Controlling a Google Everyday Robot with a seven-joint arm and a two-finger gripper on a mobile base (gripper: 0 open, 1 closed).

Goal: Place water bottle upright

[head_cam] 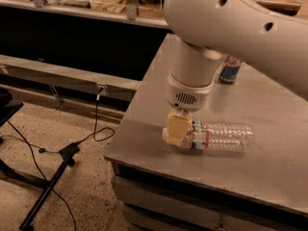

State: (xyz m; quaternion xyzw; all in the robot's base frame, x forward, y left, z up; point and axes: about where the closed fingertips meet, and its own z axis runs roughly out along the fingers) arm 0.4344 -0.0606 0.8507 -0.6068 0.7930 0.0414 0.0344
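Note:
The water bottle (224,136), clear ribbed plastic with a red, white and blue-green label band, lies on its side on the grey table (269,105), base pointing right. My gripper (179,131) comes down from the big white arm and sits over the bottle's cap end, at the table's near-left part. Its tan fingers (176,129) cover the neck and part of the cap, so the cap is partly hidden.
A blue-and-silver drink can (230,70) stands upright behind the arm, farther back on the table. The table's left and front edges are close to the gripper. A black stand and cables lie on the floor at left. A shelf with clutter runs along the back.

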